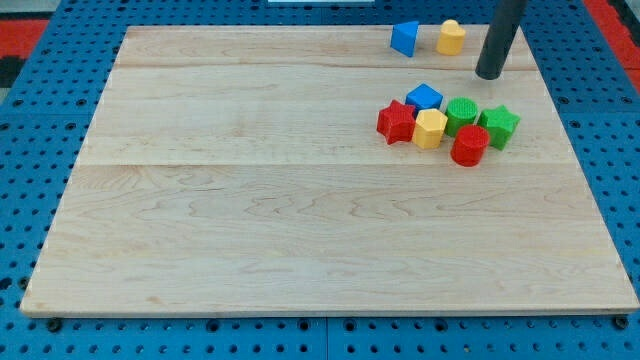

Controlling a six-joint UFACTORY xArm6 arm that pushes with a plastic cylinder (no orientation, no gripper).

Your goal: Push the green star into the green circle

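We are looking down on a pale wooden board [300, 200] made of long planks with grain running across the view; it is lying on a blue perforated surface [40, 150] dotted with rows of holes; red panels [25, 25] are showing at both top corners; even light is falling everywhere.

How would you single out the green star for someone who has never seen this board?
On the wooden board, find the cluster of six blocks near the view's right edge. The green star is its rightmost piece, beside the green circle and red circle. It alone is green and pointed.
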